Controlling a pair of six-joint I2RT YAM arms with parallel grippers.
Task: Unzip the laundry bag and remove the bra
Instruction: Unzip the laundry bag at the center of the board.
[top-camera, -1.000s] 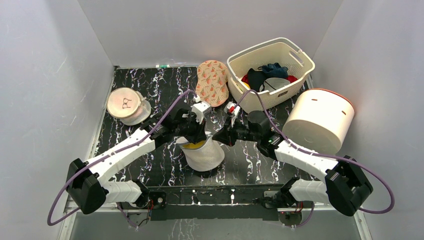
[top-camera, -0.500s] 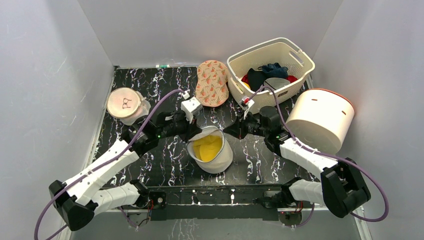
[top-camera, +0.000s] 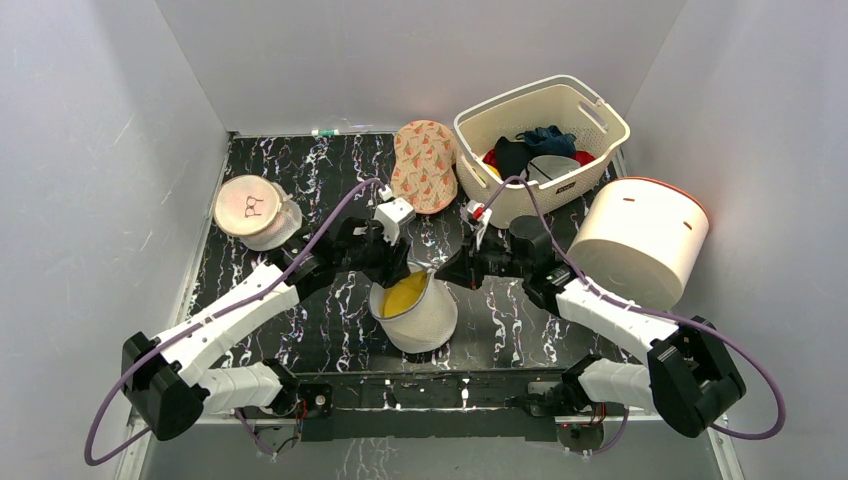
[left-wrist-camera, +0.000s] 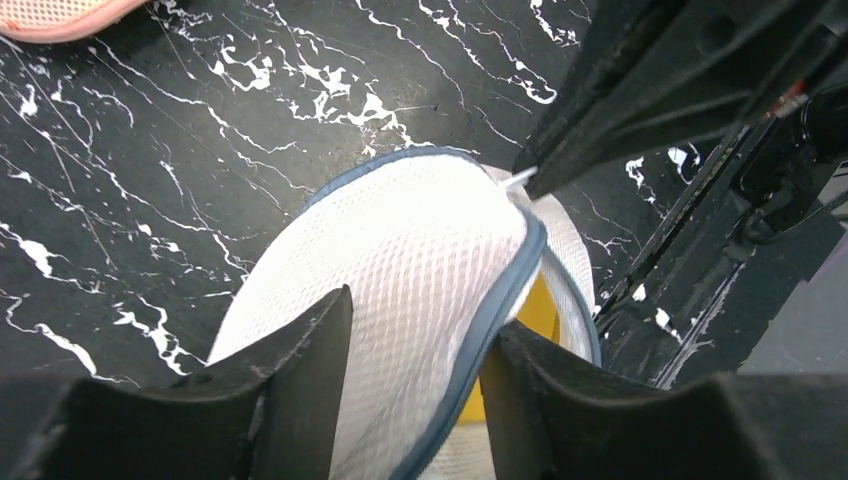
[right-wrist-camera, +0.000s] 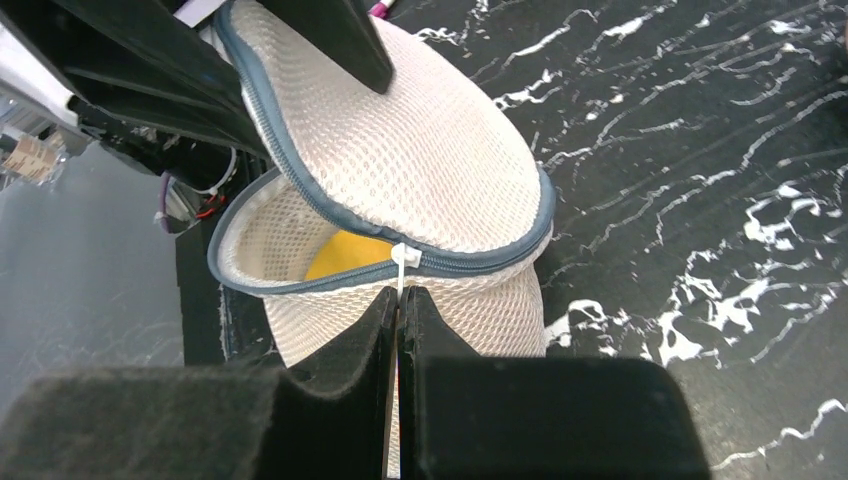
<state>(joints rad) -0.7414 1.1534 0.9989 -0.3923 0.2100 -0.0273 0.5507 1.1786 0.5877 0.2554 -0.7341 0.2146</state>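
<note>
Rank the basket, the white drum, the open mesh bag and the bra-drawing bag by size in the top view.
1. basket, slightly ahead
2. white drum
3. open mesh bag and bra-drawing bag: they look alike, so not ranked

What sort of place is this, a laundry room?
More likely a robotics test booth: plain grey walls box in a marbled table, two robot arms work a mesh laundry bag, and a basket of clothes stands behind.

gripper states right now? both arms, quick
Left gripper: partly open around the lid of the laundry bag.
Right gripper: closed on the zip pull.
</note>
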